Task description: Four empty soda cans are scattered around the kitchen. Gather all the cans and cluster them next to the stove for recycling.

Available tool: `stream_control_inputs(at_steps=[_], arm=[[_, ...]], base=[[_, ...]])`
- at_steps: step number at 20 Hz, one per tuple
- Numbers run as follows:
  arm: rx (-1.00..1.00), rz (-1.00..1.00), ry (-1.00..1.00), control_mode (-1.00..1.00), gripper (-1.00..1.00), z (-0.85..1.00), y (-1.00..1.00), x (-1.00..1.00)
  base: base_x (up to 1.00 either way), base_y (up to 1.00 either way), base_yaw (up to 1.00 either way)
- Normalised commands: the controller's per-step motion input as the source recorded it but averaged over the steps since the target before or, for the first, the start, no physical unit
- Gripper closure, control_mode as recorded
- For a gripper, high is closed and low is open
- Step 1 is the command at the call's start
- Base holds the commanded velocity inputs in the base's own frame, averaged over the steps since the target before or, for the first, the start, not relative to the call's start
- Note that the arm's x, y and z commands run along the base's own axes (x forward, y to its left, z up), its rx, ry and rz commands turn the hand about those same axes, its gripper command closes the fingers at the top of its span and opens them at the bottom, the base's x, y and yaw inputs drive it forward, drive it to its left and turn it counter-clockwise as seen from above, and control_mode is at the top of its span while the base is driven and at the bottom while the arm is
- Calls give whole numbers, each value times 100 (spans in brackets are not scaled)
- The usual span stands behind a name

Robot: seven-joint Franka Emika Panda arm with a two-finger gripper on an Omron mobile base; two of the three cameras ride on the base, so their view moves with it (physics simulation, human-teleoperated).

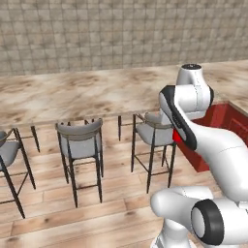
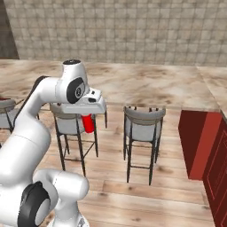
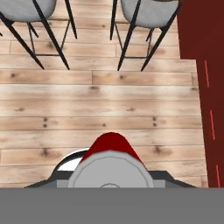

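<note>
While the arm is folded back over its base, a red soda can point(image 3: 111, 151) is seen clamped in the gripper point(image 2: 88, 119), whose jaws are closed against the can's sides. From the hand view the can's silver top is presented close to the lens, with its red body tapering away toward the wood plank floor point(image 3: 100, 98) below. From the right base view the can point(image 2: 89, 123) is shown hanging beneath the white hand, clear of the floor and in line with a stool behind it. From the left base view only a sliver of red point(image 1: 177, 137) is glimpsed behind the black-trimmed forearm, and it cannot be told for certain that this is the can.

Beyond the held can, grey-seated stools with thin black legs are lined up on the planks: one point(image 2: 144, 124) is placed near the end of the counter, another point(image 2: 66, 122) is partly covered by the arm, and a third point(image 1: 80, 140) is seen further left in the left base view. A red cabinet point(image 2: 199, 142) is set at the right, under the counter's corner. Behind the stools a beige-brown marble counter point(image 2: 146, 86) is stretched across the room, and a tan tiled wall point(image 2: 124, 31) is seen at the back.
</note>
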Motion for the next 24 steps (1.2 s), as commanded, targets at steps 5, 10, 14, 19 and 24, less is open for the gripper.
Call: stream_control_inputs(at_steps=[5, 10, 14, 19, 24], arm=[[0, 0, 0, 100, 100, 0, 0, 0], [0, 0, 0, 100, 100, 0, 0, 0], [0, 0, 0, 100, 100, 0, 0, 0], [0, 0, 0, 100, 100, 0, 0, 0], [0, 0, 0, 100, 100, 0, 0, 0]], base=[[0, 0, 50], [-1, 0, 50], [0, 1, 50], [0, 3, 50], [0, 6, 50]])
